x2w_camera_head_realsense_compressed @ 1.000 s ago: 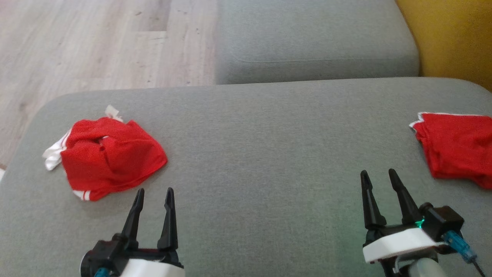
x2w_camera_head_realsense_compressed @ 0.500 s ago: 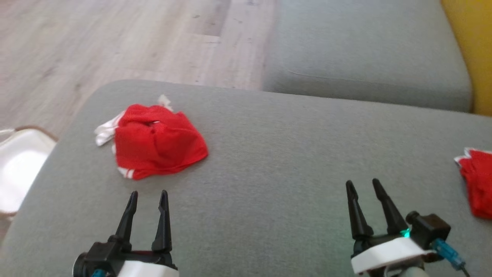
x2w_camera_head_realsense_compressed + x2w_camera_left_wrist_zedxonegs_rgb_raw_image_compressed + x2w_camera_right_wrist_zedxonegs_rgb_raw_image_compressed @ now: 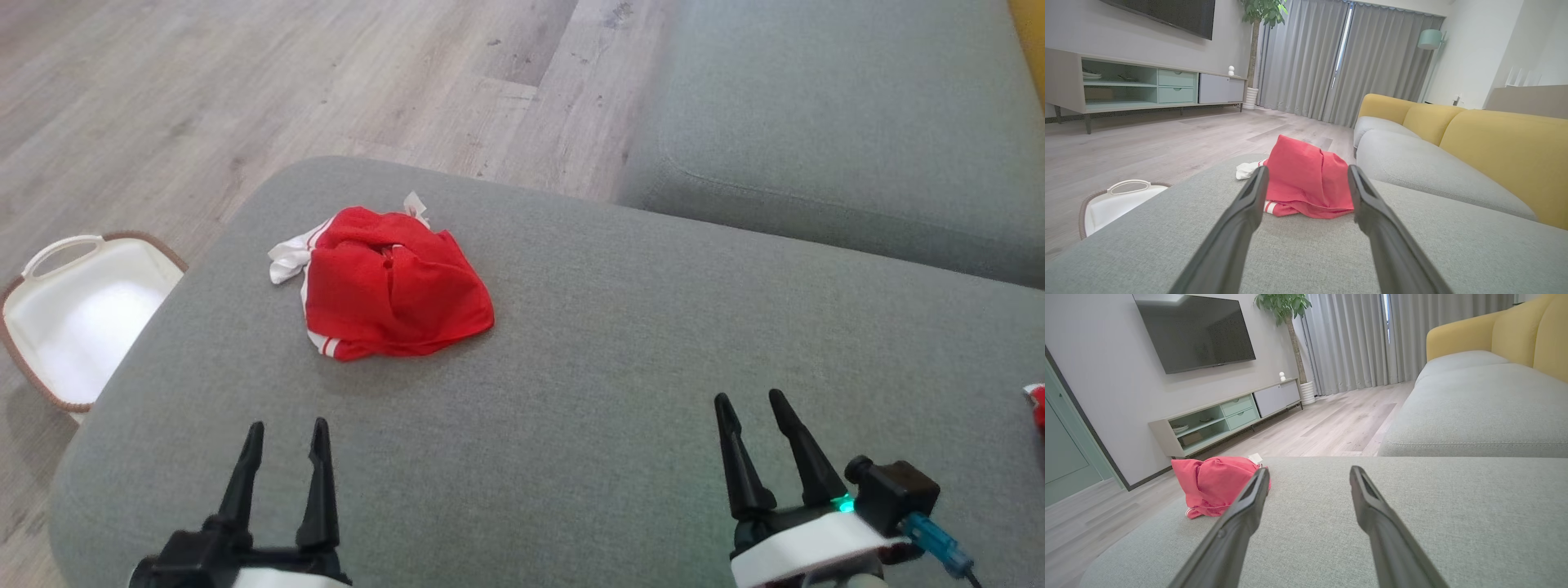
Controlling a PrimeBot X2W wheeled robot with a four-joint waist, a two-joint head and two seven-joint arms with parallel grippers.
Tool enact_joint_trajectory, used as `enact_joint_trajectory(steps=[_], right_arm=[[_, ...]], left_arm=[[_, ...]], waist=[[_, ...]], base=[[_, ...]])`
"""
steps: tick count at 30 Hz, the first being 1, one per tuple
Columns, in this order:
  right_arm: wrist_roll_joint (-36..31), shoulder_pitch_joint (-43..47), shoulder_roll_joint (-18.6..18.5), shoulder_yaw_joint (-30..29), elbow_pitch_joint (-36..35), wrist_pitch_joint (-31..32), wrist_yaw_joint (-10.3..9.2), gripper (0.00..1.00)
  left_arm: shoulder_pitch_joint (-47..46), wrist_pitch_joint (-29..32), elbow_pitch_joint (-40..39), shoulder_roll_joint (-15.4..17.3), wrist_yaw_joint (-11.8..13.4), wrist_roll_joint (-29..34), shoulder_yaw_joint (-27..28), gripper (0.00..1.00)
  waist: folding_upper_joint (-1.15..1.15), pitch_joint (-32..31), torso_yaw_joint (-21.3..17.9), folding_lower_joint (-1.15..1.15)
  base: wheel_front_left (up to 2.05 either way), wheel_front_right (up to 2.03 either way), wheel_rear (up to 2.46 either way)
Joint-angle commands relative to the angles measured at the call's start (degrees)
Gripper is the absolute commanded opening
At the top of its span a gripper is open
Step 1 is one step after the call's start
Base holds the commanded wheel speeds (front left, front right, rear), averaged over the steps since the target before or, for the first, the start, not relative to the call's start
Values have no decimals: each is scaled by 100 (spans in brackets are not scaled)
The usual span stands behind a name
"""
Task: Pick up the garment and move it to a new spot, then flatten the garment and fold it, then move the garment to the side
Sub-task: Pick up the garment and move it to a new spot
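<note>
Lying crumpled near the left end of the grey cushion (image 3: 571, 367), the red garment (image 3: 396, 294) carries a white tag (image 3: 416, 202) too small to read. Above the cushion, the left gripper (image 3: 288, 425) and right gripper (image 3: 748, 397) hover, fingers apart, empty.

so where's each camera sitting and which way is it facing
Head view: on the head, looking down at the cushion and red garment; left fingers and right fingers at the bottom.
Left wrist view: on the left wrist, low over the cushion, facing the red garment between the left fingers.
Right wrist view: on the right wrist, facing the TV beyond the right fingers.
Shared: all see the red garment.
</note>
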Motion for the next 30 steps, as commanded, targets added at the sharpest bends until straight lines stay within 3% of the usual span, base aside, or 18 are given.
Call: enact_joint_trajectory(steps=[1,9,13,17,24,30], right_arm=[[27,-130,-25,144,-192,-77,-5,100],[-93,-223,-25,28,-210,-77,-5,100],[-237,-326,-25,-91,-296,-78,-5,100],[-409,-491,-25,-258,-413,-78,-5,100],[-664,-815,-25,-447,-562,-78,-5,100],[-814,-1015,-25,-535,-690,-78,-5,100]], left_arm=[[-252,-38,-218,-8,-43,53,242,100],[-583,-38,-122,184,-10,133,729,100],[-1085,41,93,571,-34,174,868,100],[-1901,500,374,1045,-114,137,849,100],[-3136,1822,1216,1905,-217,-240,123,100],[-3934,2764,2043,2435,-221,-1308,-815,100]], waist=[[0,24,-25,0],[0,300,-291,0],[0,640,-455,0],[0,1093,-570,0],[0,1768,-756,0],[0,2210,-885,0]], base=[[0,0,0],[0,0,0],[0,0,0],[0,0,0],[0,0,0],[0,0,0]])
